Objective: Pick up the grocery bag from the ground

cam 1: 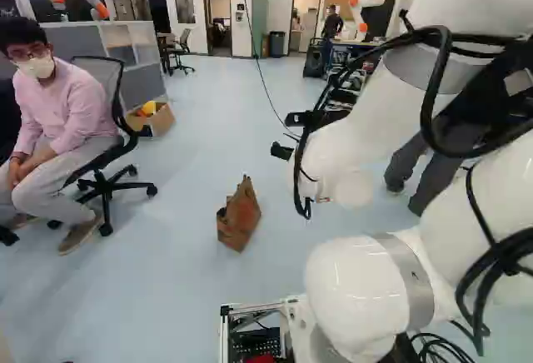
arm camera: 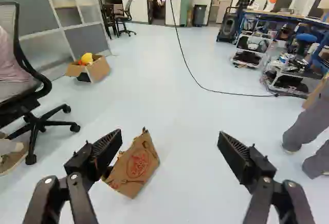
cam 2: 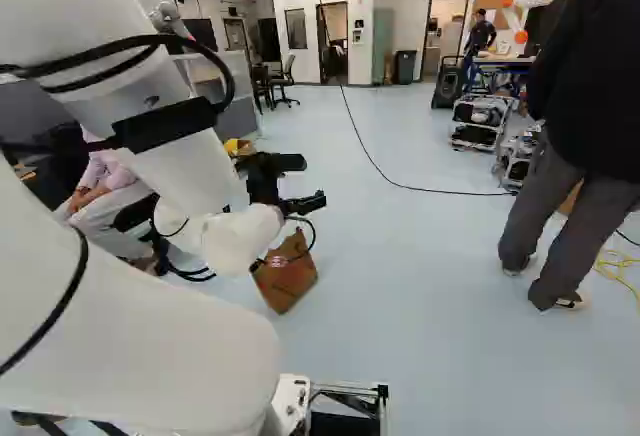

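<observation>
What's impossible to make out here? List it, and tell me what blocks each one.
- Contents of the brown paper grocery bag: hidden by its walls in all views.
- One side corner of the bag, wrist view: behind a finger of the end effector.
- Yellow and orange items in the cardboard box, wrist view: too small to identify.
- Upper end of the floor cable, wrist view: cut off by the edge.

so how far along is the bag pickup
Early on. Done: the gripper is open and seems roughly aimed toward the grocery bag. In hand: nothing, as the bag sits on the floor. Left: reaching it, closing on it and lifting.
</observation>
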